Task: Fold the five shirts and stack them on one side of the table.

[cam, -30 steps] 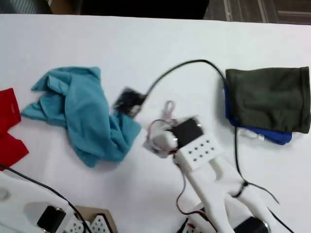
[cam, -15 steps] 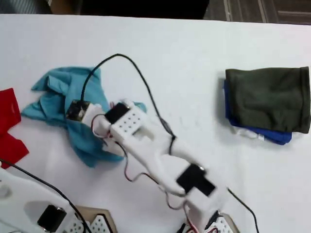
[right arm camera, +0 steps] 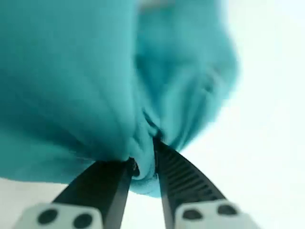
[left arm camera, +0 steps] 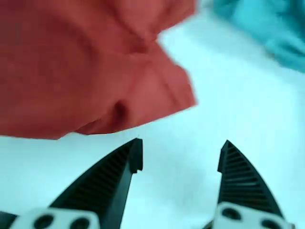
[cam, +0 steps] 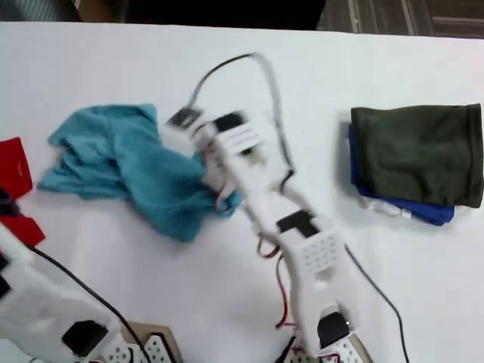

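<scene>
A crumpled teal shirt (cam: 125,166) lies left of the table's middle. My right gripper (cam: 210,178) is at the shirt's right edge and is shut on a bunched fold of the teal shirt (right arm camera: 95,86), which the right gripper (right arm camera: 143,164) pinches between its black fingers. A red shirt (cam: 13,181) lies at the left edge. My left gripper (left arm camera: 180,155) hovers open over bare table just short of the red shirt (left arm camera: 81,62). A corner of the teal shirt (left arm camera: 267,24) shows beyond it. At the right, a folded olive shirt (cam: 416,151) rests on a folded blue shirt (cam: 427,213).
The white table (cam: 318,68) has free room at the back and between the teal shirt and the folded stack. The left arm's white base (cam: 38,310) fills the front left corner. Black cables (cam: 234,64) loop over the right arm.
My right arm swung left from mid-table onto the teal shirt, shut on its right edge and dragged the cloth up and to the right. The left arm shifted at the front left.
</scene>
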Tool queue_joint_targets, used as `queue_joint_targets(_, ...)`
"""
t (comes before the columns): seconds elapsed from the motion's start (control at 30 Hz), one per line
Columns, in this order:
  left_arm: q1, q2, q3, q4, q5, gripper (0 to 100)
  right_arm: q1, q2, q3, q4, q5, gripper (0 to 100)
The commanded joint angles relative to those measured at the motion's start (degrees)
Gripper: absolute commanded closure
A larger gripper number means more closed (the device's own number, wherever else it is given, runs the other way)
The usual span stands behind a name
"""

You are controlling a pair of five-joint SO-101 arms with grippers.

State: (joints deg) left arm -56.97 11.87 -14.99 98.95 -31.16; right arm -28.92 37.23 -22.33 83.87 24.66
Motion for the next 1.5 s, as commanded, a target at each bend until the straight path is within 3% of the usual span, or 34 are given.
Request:
queue_joint_targets(0.0, 4.22, -12.48, 16.22, -9.93, 1.32, 72, 7.87, -0.40, -7.47, 4.62, 0.09, 97.8)
queue_joint_targets(0.2, 5.98, -18.81, 41.63, -33.49, 1.14, 72, 17.27, -1.98, -18.90, 9.19, 0.09, 97.8)
queue_joint_targets(0.4, 0.09, -19.25, 45.93, -36.92, 1.23, 72, 19.65, -1.98, -26.11, 12.18, 0.18, 97.3)
queue_joint_targets(0.47, -3.25, -19.16, 44.79, -37.19, 1.14, 72, 19.03, -2.07, -27.16, 13.67, 1.41, 91.3)
queue_joint_targets(0.63, -10.73, -19.16, 41.19, -36.92, 1.14, 72, 17.89, -4.00, -29.01, 13.85, 1.76, 63.4)
queue_joint_targets(0.7, -12.40, -19.16, 40.40, -36.92, 1.14, 72, 16.57, -6.46, -29.10, 13.76, 1.67, 59.4)
queue_joint_targets(0.8, -13.63, -19.16, 40.04, -37.10, 1.14, 72, 11.12, -9.80, -28.22, 13.85, 1.32, 60.8)
queue_joint_targets(1.07, -16.62, -19.25, 39.96, -36.92, 1.41, 72, -12.44, -4.79, -23.30, 11.47, 1.23, 65.1)
queue_joint_targets(1.47, -19.96, -19.25, 40.04, -36.75, 1.05, 72, -23.87, 7.43, -23.38, -1.63, 1.14, 65.1)
